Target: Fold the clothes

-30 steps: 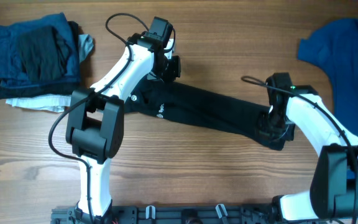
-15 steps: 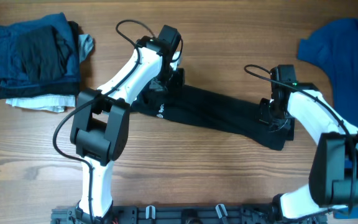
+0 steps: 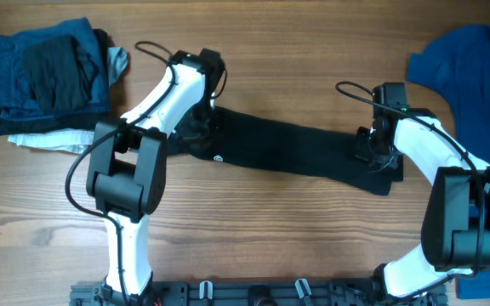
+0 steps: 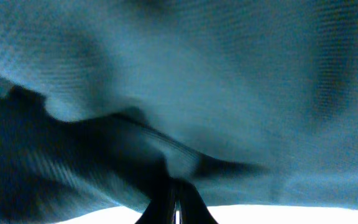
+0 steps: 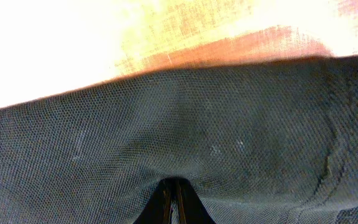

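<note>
Black T-shirt (image 3: 296,149): lay on the desk (image 3: 270,238) as a long narrow band, between the two arms.
Left end effector (image 3: 196,129): clamped shut on the band's left end, with cloth filling its wrist view.
Right end effector (image 3: 379,161): closed on the right end.
Change: within the last second the left end effector had swung left and nearer the base, and the band had drawn out straighter.
Meaning: probably a smoothing pull before the next fold.
Axis: left to right, with the right end slightly nearer the base and the white logo (image 3: 218,158) at the left.
</note>
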`<state>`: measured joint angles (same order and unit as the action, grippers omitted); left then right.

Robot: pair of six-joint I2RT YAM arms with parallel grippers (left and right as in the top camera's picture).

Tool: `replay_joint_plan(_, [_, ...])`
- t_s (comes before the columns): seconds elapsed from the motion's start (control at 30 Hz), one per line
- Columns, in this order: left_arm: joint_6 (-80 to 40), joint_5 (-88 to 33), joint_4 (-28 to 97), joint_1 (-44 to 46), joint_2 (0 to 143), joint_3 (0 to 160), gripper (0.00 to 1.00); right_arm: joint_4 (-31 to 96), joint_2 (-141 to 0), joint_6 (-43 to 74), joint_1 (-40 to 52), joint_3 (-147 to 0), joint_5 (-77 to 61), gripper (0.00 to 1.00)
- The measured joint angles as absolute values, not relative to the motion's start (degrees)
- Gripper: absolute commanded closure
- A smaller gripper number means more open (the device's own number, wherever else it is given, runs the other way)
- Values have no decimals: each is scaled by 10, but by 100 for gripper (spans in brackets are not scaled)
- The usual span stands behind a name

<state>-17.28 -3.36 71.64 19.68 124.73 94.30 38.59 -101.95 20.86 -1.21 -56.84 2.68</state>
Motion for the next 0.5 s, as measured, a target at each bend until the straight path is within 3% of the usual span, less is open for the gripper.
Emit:
replay_joint_plan(0.27, [-180,-24,703,172,1247,899,96,328,-1029,184,-13,-576,26,96])
replay_joint_plan(0.43, [-180,-31,684,172,1241,899,96,382,-1046,165,-13,-621,26,94])
replay_joint_plan(0.5, [-182,-42,663,172,1226,899,96,421,-1046,162,-13,-649,26,89])
